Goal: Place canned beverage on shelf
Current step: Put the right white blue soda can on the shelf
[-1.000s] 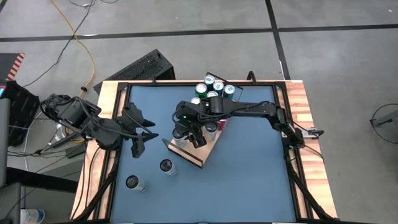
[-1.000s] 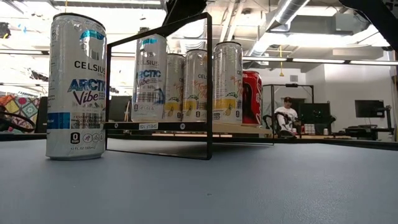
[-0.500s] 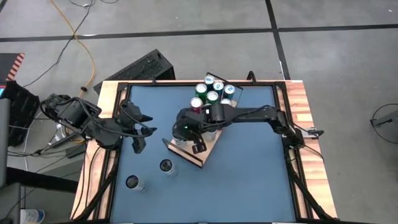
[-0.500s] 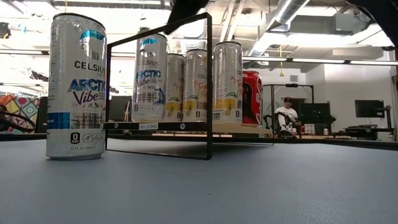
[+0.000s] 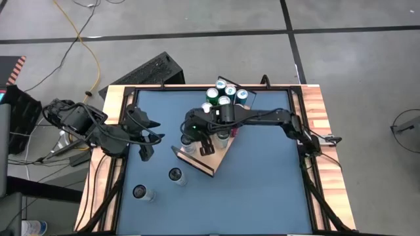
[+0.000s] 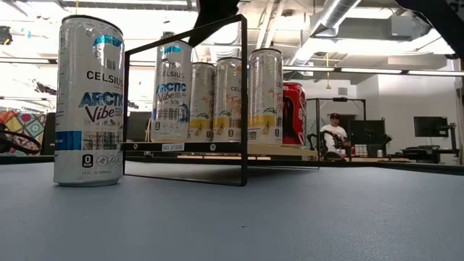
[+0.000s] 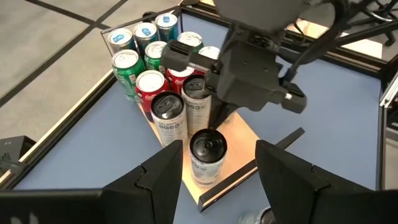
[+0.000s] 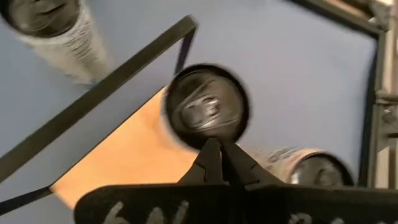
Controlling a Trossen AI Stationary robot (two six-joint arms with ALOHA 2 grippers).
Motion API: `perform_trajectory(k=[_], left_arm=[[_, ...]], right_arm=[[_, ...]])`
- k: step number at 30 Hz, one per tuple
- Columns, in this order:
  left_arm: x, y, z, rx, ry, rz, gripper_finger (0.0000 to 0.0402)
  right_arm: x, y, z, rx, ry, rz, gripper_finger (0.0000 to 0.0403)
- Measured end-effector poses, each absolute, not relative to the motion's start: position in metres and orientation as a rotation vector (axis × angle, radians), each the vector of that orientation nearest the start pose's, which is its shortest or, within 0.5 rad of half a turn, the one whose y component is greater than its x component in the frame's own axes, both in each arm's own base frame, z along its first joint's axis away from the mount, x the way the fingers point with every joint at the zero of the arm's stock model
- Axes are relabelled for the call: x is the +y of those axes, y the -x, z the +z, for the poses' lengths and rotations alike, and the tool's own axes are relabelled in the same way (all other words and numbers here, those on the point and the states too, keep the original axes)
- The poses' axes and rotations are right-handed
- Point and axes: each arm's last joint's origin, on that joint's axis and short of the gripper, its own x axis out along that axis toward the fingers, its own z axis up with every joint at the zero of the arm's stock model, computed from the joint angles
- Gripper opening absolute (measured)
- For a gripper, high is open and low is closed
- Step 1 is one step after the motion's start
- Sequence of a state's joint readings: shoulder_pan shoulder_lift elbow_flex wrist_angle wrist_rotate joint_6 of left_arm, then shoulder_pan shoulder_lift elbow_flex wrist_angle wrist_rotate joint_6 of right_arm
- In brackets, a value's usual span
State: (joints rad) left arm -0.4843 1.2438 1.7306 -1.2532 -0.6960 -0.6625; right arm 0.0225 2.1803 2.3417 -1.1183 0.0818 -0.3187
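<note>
The right gripper (image 8: 216,149) hovers above the shelf (image 5: 211,164), fingers pinched together on nothing, just beside the frontmost Celsius can (image 7: 208,155), which stands free near the shelf's front lip (apparently placed). Behind it, cans (image 5: 223,94) pack the shelf's far end. Its near corner has spare board, bounded by the wire rail (image 6: 243,101). The left gripper (image 5: 146,152) waits well off the shelf, part open, empty. Two more cans (image 5: 159,184) stand on the table (image 5: 262,190) beyond the shelf's lip.

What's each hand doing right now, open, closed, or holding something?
Left hand: open, empty, waiting over the table's left side.
Right hand: closed, holding nothing, above the can on the shelf.
</note>
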Motion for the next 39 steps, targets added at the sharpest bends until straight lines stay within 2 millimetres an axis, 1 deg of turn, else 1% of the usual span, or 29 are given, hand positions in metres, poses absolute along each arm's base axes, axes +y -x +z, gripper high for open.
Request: perform_trajectory(k=[6,9,12,15,17,18,22,24,28,30,32,39], left_arm=[[-0.071,-0.176,0.459,0.538,0.190,0.393,0.0187],[-0.069,-0.175,0.458,0.549,0.186,0.407,0.0187],[-0.067,-0.174,0.457,0.559,0.195,0.424,0.0187],[-0.067,-0.173,0.457,0.557,0.195,0.423,0.0187],[-0.067,-0.173,0.457,0.557,0.191,0.425,0.0187],[-0.067,-0.173,0.457,0.557,0.190,0.426,0.0187],[-0.067,-0.173,0.457,0.557,0.188,0.429,0.0187],[-0.067,-0.173,0.457,0.560,0.191,0.427,0.0187],[-0.067,-0.172,0.456,0.566,0.201,0.425,0.0187],[-0.067,-0.172,0.456,0.570,0.204,0.428,0.0187],[-0.066,-0.172,0.456,0.571,0.207,0.430,0.0187],[-0.066,-0.172,0.455,0.572,0.210,0.431,0.0187]], right_arm=[[0.002,-0.464,0.344,0.896,0.398,0.078,0.0001],[0.000,-0.463,0.343,0.912,0.374,0.064,0.0000],[0.010,-0.454,0.347,0.947,0.369,0.071,0.0000],[0.026,-0.443,0.362,0.922,0.377,0.115,0.0000],[0.036,-0.438,0.365,0.918,0.368,0.161,0.0000],[0.039,-0.439,0.365,0.912,0.372,0.168,0.0000],[0.041,-0.450,0.344,0.962,0.375,0.183,0.0000],[0.040,-0.456,0.336,0.968,0.372,0.181,0.0000],[0.036,-0.458,0.336,0.954,0.365,0.186,0.0000],[0.033,-0.463,0.332,0.946,0.373,0.180,0.0000],[0.030,-0.463,0.327,0.979,0.378,0.168,0.0000],[0.010,-0.464,0.329,0.982,0.379,0.128,0.0000]])
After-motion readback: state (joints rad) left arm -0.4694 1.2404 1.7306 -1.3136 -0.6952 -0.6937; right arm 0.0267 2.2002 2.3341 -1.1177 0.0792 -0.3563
